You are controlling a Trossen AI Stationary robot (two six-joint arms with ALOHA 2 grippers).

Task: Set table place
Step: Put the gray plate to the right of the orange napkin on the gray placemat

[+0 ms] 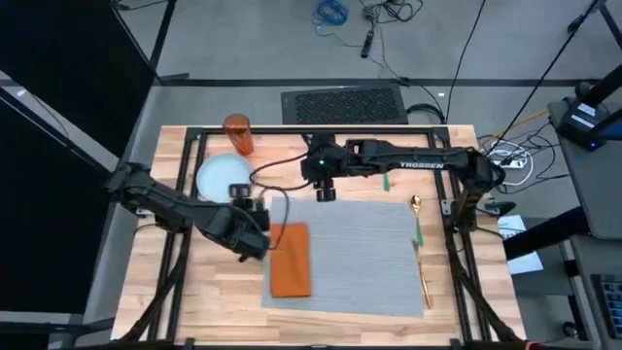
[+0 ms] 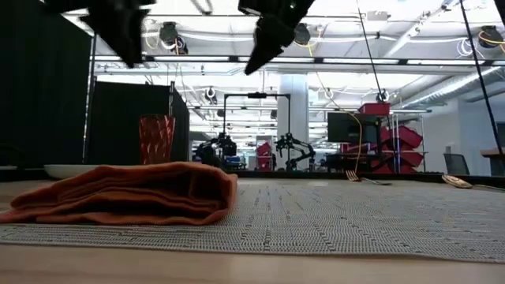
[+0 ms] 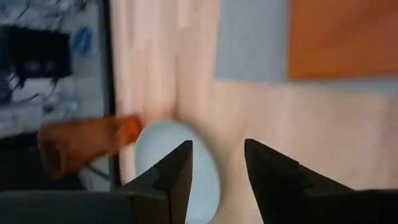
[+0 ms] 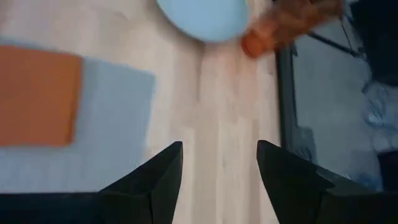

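**Reaching for the plate with the mat half dressed**

Judging by the layout, the setting is only begun: the grey placemat lies spread on the desk, with the orange napkin folded flat on its left part. The pale-blue plate and orange tumbler sit off the mat toward the far left corner, and the gold cutlery lies along the mat's right edge.

The left end effector hangs above the desk just beside the napkin, fingers released and empty. The right end effector hovers over the mat's far edge, likewise spread with nothing held.

The plate looks like the next piece; fetching it calls for a low approach to its rim and a carry onto the mat's centre, clear of the napkin.
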